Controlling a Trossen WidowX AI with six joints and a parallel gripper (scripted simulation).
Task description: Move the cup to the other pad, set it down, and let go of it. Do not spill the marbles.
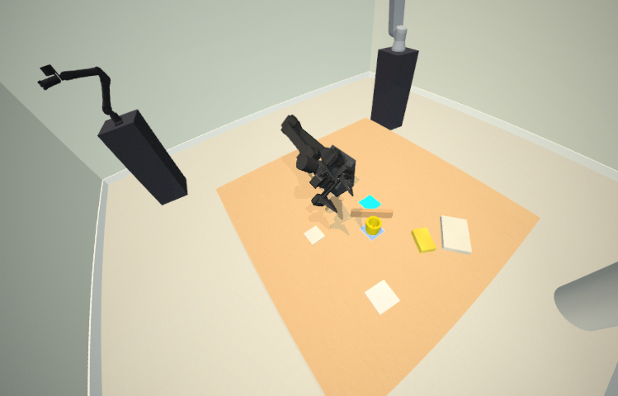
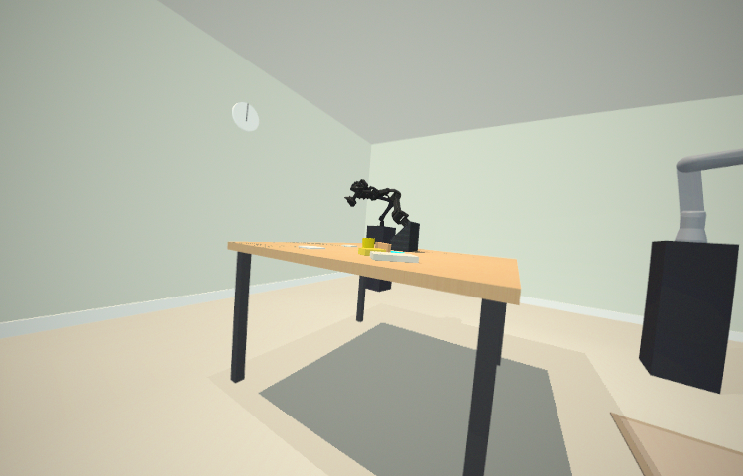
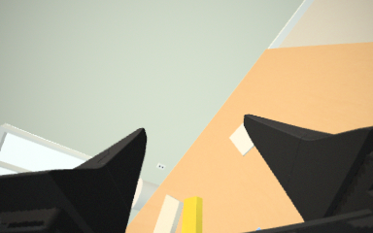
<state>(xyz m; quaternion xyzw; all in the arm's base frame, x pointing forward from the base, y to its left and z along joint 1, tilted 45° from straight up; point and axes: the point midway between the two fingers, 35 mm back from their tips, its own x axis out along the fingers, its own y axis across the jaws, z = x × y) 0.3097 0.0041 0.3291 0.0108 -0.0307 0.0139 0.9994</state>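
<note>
Pre-grasp: my gripper [image 1: 332, 200] wide, empty, above table; nxt drop right onto cup [image 1: 373, 225], near blue pad [image 1: 375, 236].

Arm [image 1: 309, 152]: single, dark, rising from its base, bent at the elbow, forearm reaching out and forward. Pincer [image 1: 327, 200]: raised in the air at the forearm's end, tilted. Fingers: two, pointed, spread wide apart, nothing between them. Wrist view: the two finger tips frame an open gap.
</note>
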